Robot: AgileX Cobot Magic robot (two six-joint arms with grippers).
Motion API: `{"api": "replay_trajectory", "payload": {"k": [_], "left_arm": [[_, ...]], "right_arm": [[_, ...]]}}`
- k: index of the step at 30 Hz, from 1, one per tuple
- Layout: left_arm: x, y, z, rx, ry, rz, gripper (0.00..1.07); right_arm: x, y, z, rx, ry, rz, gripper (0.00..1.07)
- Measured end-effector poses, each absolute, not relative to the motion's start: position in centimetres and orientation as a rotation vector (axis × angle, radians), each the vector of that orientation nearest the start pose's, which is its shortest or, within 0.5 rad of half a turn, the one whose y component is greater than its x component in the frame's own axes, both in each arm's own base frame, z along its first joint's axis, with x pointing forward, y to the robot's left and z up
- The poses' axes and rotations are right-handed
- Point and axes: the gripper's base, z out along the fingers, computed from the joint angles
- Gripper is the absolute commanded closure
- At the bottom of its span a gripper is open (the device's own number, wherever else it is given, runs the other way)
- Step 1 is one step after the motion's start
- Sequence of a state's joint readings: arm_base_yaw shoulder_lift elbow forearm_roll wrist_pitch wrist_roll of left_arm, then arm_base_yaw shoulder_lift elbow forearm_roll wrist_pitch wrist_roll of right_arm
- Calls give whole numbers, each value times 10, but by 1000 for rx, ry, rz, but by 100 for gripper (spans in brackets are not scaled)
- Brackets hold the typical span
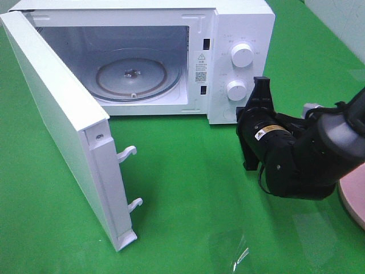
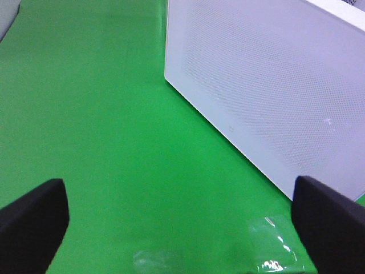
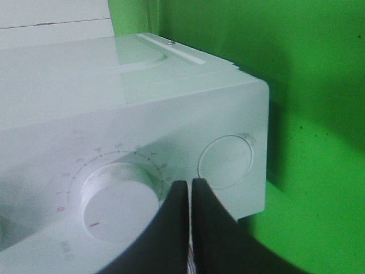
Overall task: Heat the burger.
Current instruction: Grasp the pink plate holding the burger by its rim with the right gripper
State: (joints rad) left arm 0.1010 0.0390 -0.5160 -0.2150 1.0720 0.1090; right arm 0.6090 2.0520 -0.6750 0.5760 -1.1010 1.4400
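Left jaws stand spread wide over the green cloth surface (image 2: 114,142), holding nothing, near the perforated outer face of the flat white microwave door (image 2: 268,85), which is swung fully open toward the near left. Right of the door, the boxy white microwave oven (image 1: 239,23) shows its round glass turntable (image 1: 132,77). Its control panel carries a round white upper knob (image 1: 242,56) and a round white lower knob (image 1: 236,89). Right jaws are pressed together on nothing, tips at the lower knob's edge; contact is unclear. A round pink plate (image 1: 353,197) shows at the right edge. No view shows the burger.
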Motion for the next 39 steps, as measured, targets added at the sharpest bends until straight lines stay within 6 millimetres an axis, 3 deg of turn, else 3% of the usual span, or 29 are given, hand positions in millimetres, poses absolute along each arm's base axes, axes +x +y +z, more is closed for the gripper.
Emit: {"api": "replay_trajectory", "payload": {"k": [11,18,20,29,39], "left_arm": [[0,-17,282,17,2062,-130,9],[0,-17,282,17,2062,-130,9],[0,-17,282,17,2062,-130,9],[0,-17,282,17,2062,-130,9],[0,-17,282,17,2062,-130,9]], "right_arm": [[262,134,125,1293,1492,1195,104],[252,130,139,1267,1503,1209,103],[247,128,154,1202,1542,1187,103],[242,125,161,1146,1681,1094,103],[251,98,161,1047,1929,852,101]]}}
